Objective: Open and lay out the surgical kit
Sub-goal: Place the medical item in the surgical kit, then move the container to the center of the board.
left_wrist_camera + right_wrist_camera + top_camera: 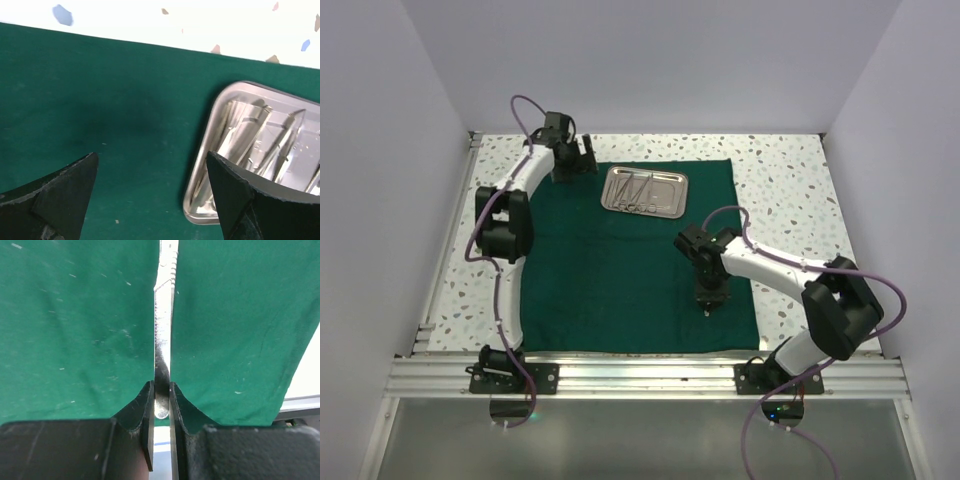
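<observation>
The right gripper (161, 390) pinches the slim steel tweezers (164, 315) at their rounded end, its two black fingers (142, 405) pressed against the metal from either side (a ridged grip section shows farther along the shaft). The instrument runs straight out from the jaws above the dark green cloth wrap (620, 270); whether its far tip touches the fabric cannot be told. Seen from above, this gripper points down over the near right part of the cloth, well apart from the steel tray (645, 190). The right arm (770, 265) bends in from its base at the near right corner.

The left gripper (152, 192) stands spread wide, holding nothing, its dark fingers (70, 195) framing bare green fabric. It hangs over the far left corner of the cloth, near the tray's left end. The shiny rectangular tray lies on the far half of the wrap, about midway across, with slim steel instruments (250, 135) inside it. Glare and reflections keep them from being told apart.

The wrap lies opened out flat as a large square on the speckled white table (790, 170), its near edge running along the aluminium rail (650, 375) where both arms are bolted.
</observation>
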